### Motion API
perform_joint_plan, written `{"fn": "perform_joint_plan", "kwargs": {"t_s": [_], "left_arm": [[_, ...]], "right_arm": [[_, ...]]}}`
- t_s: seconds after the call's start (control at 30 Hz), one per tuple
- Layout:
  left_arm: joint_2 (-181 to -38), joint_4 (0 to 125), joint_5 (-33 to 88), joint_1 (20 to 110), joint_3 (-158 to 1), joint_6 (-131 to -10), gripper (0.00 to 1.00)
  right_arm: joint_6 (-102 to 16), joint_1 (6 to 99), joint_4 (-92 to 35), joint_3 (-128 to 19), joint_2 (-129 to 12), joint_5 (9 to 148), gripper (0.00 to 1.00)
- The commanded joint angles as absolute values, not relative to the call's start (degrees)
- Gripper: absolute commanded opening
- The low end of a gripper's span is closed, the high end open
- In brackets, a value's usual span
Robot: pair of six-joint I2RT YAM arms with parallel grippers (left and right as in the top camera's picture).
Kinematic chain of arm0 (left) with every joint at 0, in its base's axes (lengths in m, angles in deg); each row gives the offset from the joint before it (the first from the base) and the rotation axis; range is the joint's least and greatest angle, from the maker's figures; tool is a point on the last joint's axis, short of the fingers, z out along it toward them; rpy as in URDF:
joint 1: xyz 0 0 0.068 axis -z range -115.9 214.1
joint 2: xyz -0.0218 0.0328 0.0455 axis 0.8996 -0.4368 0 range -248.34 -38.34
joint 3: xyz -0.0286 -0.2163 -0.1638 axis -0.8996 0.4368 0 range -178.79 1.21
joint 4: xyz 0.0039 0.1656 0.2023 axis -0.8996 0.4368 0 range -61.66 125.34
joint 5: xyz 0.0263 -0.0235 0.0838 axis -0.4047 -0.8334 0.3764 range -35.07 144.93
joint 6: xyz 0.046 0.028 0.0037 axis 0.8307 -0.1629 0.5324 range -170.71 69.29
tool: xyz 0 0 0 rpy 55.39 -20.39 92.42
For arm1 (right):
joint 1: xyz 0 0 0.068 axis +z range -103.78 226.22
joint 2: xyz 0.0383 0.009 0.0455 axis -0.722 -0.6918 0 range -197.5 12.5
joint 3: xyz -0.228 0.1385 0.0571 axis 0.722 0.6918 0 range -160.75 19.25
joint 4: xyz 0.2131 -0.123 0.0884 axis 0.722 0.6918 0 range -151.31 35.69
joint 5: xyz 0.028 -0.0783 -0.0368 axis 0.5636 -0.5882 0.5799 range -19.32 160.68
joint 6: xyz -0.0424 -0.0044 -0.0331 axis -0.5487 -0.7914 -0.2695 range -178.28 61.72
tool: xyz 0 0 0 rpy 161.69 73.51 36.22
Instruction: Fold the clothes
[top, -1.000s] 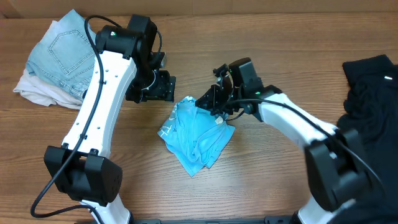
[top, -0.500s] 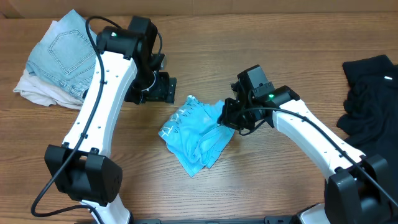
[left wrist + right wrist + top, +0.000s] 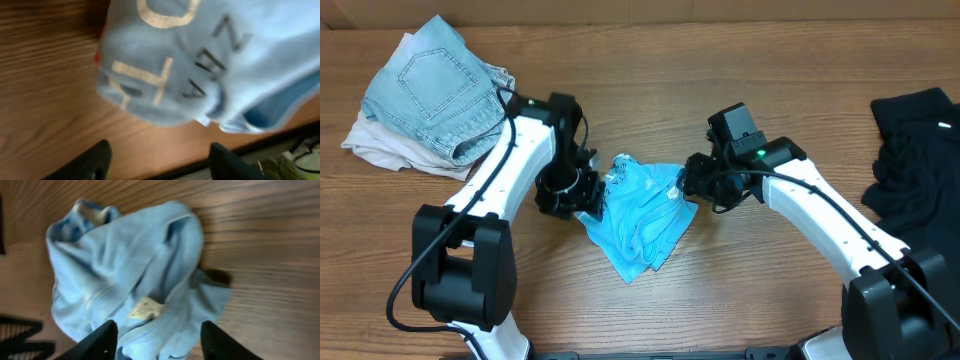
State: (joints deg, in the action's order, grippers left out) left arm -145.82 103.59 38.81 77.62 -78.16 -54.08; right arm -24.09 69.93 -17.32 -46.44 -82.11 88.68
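The sky-blue T-shirt [image 3: 642,215] lies crumpled in the middle of the table, its white lettering [image 3: 150,75] facing the left wrist camera. At the shirt's left edge is my left gripper [image 3: 584,196], open. Only bare wood shows between its fingertips [image 3: 97,160], and the cloth lies just ahead of them. My right gripper [image 3: 692,186] is at the shirt's right edge, open, its fingers [image 3: 100,340] spread over the blue folds [image 3: 130,275] near a pale label [image 3: 145,309]. Pale denim shorts [image 3: 435,90] lie on beige cloth [image 3: 375,145] at the far left. A black garment [image 3: 915,150] lies at the far right.
The wooden table [image 3: 760,290] carries everything. Its dark front edge [image 3: 260,145] shows in the left wrist view close behind the left fingers. Both arms reach in towards the middle from the near side.
My left arm swung down from the far side to the shirt's left edge. My right gripper moved a little right and opened partway.
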Motion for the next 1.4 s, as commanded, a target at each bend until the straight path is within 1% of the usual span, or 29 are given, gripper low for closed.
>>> {"fn": "perform_joint_plan", "kwargs": {"t_s": [0.0, 0.03, 0.13, 0.2, 0.23, 0.27, 0.3, 0.33, 0.43, 0.63, 0.7, 0.73, 0.77, 0.8, 0.83, 0.87, 0.9, 0.97, 1.03, 1.07, 1.13, 1.2, 1.23, 1.27, 1.33, 1.37], "left_arm": [[-145.8, 99.8, 38.2, 78.0, -73.2, -53.0, 0.54], [-145.8, 98.4, 38.9, 78.0, -72.0, -53.0, 0.50], [-145.8, 95.6, 39.2, 77.9, -69.9, -53.1, 0.25], [-145.8, 95.2, 39.5, 77.9, -69.7, -53.1, 0.06], [-145.8, 95.1, 40.2, 77.9, -69.7, -53.8, 0.04], [-145.8, 95.2, 40.8, 77.9, -69.8, -54.1, 0.04], [-145.8, 95.2, 41.3, 77.9, -69.8, -54.1, 0.04], [-145.8, 95.4, 41.8, 77.9, -69.8, -54.1, 0.04], [-145.8, 96.9, 42.0, 77.2, -70.1, -54.1, 0.04], [-145.8, 101.6, 41.5, 74.8, -73.5, -53.9, 0.04], [-145.8, 101.8, 38.4, 74.3, -74.9, -52.2, 0.04], [-145.8, 101.7, 36.4, 74.2, -75.3, -51.8, 0.07], [-145.8, 101.2, 34.1, 74.3, -75.5, -51.4, 0.17], [-145.8, 100.4, 30.8, 74.3, -75.6, -50.3, 0.25], [-145.8, 99.7, 27.2, 74.3, -75.6, -48.8, 0.31], [-145.8, 99.2, 24.6, 74.4, -75.5, -47.7, 0.39], [-145.8, 98.4, 22.1, 74.7, -75.5, -46.6, 0.49], [-145.8, 97.6, 20.9, 75.6, -75.4, -45.5, 0.56], [-145.8, 96.8, 22.4, 76.9, -74.8, -45.5, 0.56], [-145.8, 95.9, 23.5, 77.8, -74.2, -45.5, 0.55], [-145.8, 93.8, 24.5, 79.3, -72.6, -45.6, 0.53], [-145.8, 90.7, 24.4, 80.9, -70.3, -46.1, 0.53], [-145.8, 89.2, 24.5, 81.6, -69.2, -46.9, 0.51], [-145.8, 87.8, 24.6, 82.3, -68.1, -47.3, 0.47], [-145.8, 86.1, 26.5, 83.1, -66.3, -49.2, 0.34], [-145.8, 85.6, 27.5, 83.3, -65.6, -50.3, 0.26]], "right_arm": [[-24.2, 72.0, -19.4, -44.4, -83.9, 94.1, 0.66], [-24.2, 72.6, -19.7, -44.4, -84.6, 94.4, 0.67], [-23.7, 74.6, -20.6, -44.4, -86.8, 94.4, 0.66], [-23.5, 75.5, -20.6, -44.4, -88.1, 94.4, 0.55], [-23.5, 75.7, -20.6, -44.4, -88.6, 94.4, 0.50], [-23.5, 75.7, -20.5, -44.4, -88.9, 94.3, 0.37], [-23.5, 75.7, -20.2, -44.4, -89.1, 94.4, 0.17], [-23.5, 75.6, -20.0, -44.4, -89.0, 94.1, 0.04], [-23.6, 74.3, -16.4, -45.6, -87.9, 92.6, 0.04], [-25.8, 71.6, -5.0, -48.4, -83.7, 87.9, 0.05], [-25.7, 71.5, -2.2, -48.4, -83.3, 86.9, 0.08], [-25.7, 71.5, -1.1, -48.4, -83.3, 86.8, 0.12], [-25.8, 71.5, -0.3, -48.3, -83.3, 86.8, 0.21], [-25.8, 71.5, 0.0, -48.3, -83.3, 86.8, 0.30], [-25.8, 71.5, -0.1, -48.3, -83.3, 86.8, 0.41], [-25.8, 71.6, -0.3, -48.3, -83.3, 86.9, 0.49], [-25.8, 71.6, -0.5, -48.3, -83.3, 87.8, 0.53], [-25.9, 71.6, -0.7, -48.3, -83.3, 90.5, 0.54], [-25.9, 71.6, -0.7, -48.3, -83.3, 92.0, 0.54], [-26.0, 71.6, -0.7, -48.3, -83.3, 92.0, 0.53], [-26.0, 71.7, -0.8, -48.3, -83.5, 91.8, 0.46], [-26.0, 71.7, -0.8, -48.3, -84.1, 91.8, 0.43], [-25.9, 71.7, -0.8, -48.1, -84.5, 91.8, 0.41], [-25.9, 71.9, -0.9, -47.9, -84.9, 91.8, 0.40], [-25.9, 72.2, -2.0, -46.6, -85.7, 91.8, 0.40], [-25.9, 72.2, -2.9, -45.5, -86.0, 91.8, 0.41]]}}
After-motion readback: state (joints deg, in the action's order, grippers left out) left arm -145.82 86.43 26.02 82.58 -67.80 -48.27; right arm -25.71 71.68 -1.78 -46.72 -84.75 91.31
